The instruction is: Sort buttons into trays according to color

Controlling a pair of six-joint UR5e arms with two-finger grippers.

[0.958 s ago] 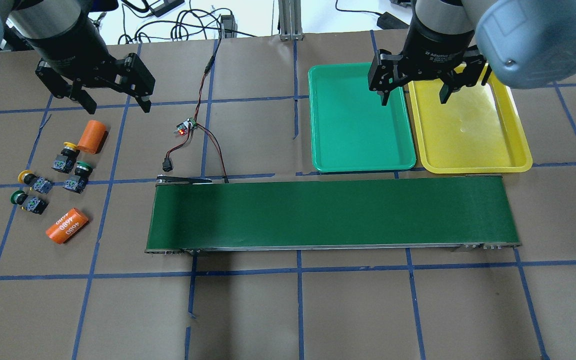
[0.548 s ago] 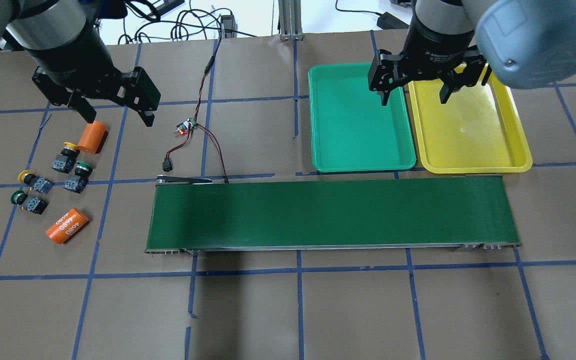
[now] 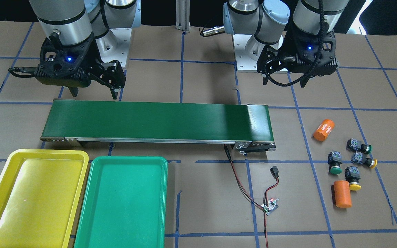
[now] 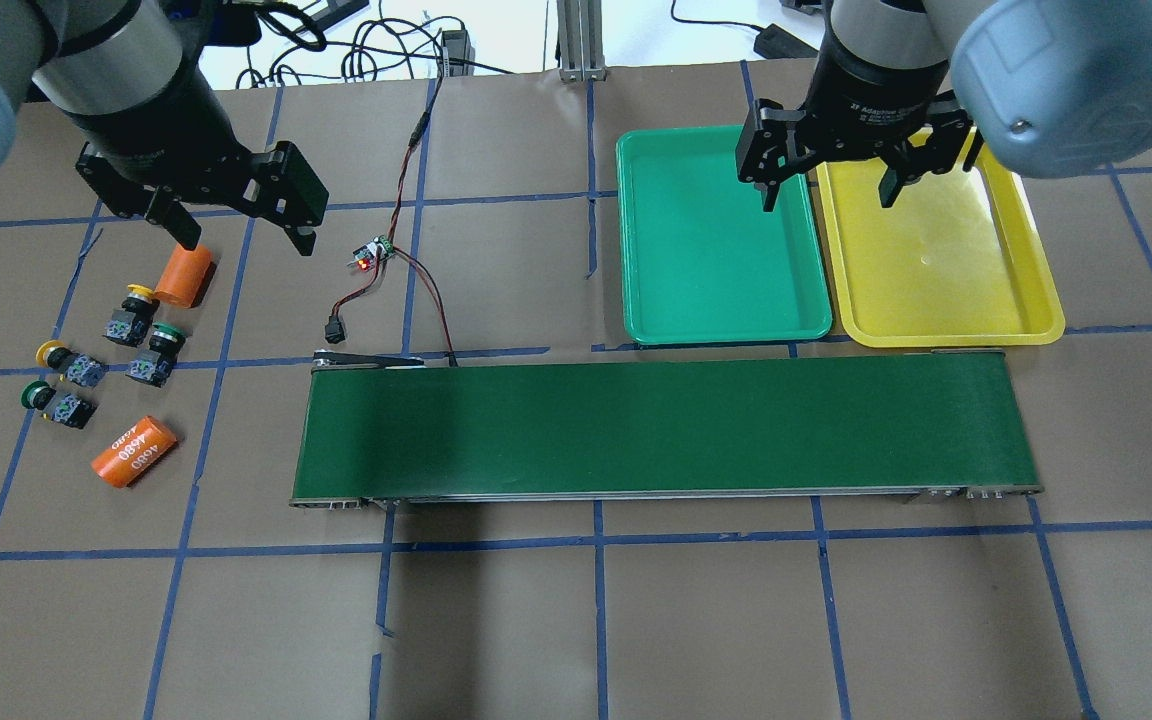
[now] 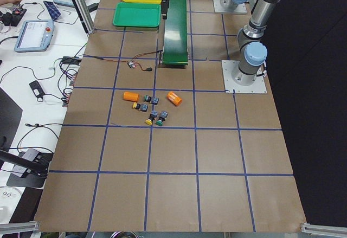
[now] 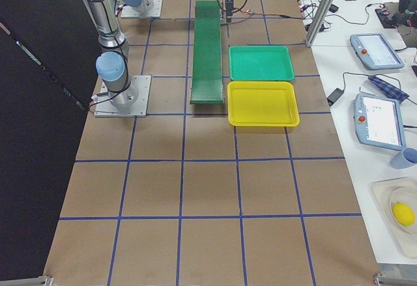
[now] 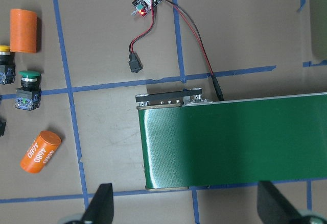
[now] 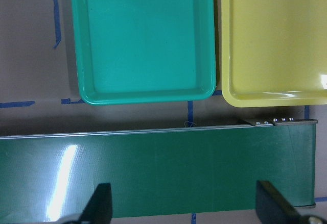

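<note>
Hanging wide apart and empty, the left fingers [image 4: 296, 232] hover beside an orange cylinder [image 4: 184, 278], with the four buttons [image 4: 154, 358] lying loose on the desk [image 4: 536, 620] just past it, two yellow-capped, two green. Over on the other side the right fingers [image 4: 767, 190] gape wide too, straddling the line where the green tray [image 4: 716, 250] sits beside the yellow tray [image 4: 936, 260].

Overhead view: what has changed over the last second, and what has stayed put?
The left gripper, open and empty, has shifted slightly toward the view's right and lower edge. One fingertip now meets the edge of the upper orange cylinder in the image. Nothing was grasped or released. The right gripper stays open over the green tray and yellow tray. The buttons have not moved.
</note>
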